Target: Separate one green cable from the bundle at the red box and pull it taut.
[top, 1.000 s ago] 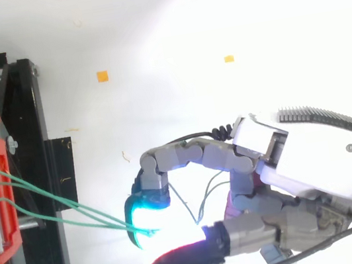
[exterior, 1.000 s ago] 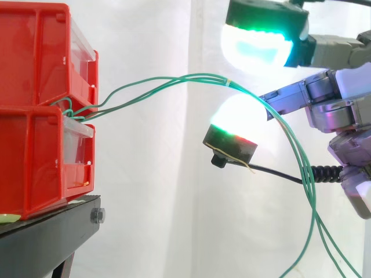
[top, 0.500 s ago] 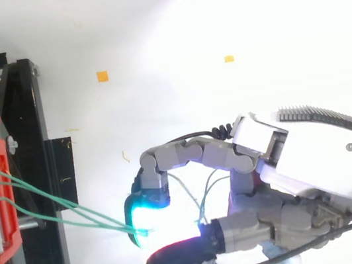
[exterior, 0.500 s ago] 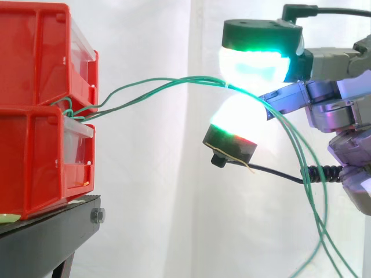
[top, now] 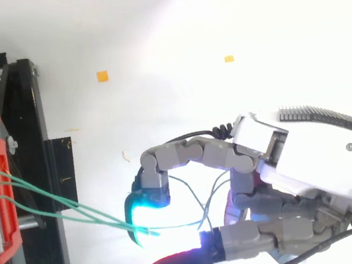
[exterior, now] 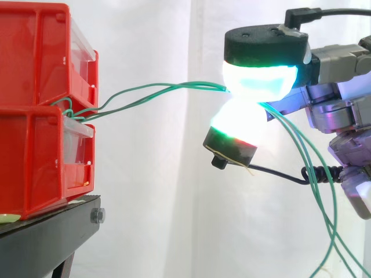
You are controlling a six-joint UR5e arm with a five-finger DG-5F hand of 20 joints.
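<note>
the hand [exterior: 339, 107] pinches thin green cables [exterior: 145, 95] between two glowing pads [exterior: 255, 78]; left of it they run slack to the bins [exterior: 35, 145], behind it they droop.

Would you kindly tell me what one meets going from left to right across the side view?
Stacked red bins → green cables arching out from them → glowing fingertips pinching those cables → the body of the hand at the right edge.
</note>
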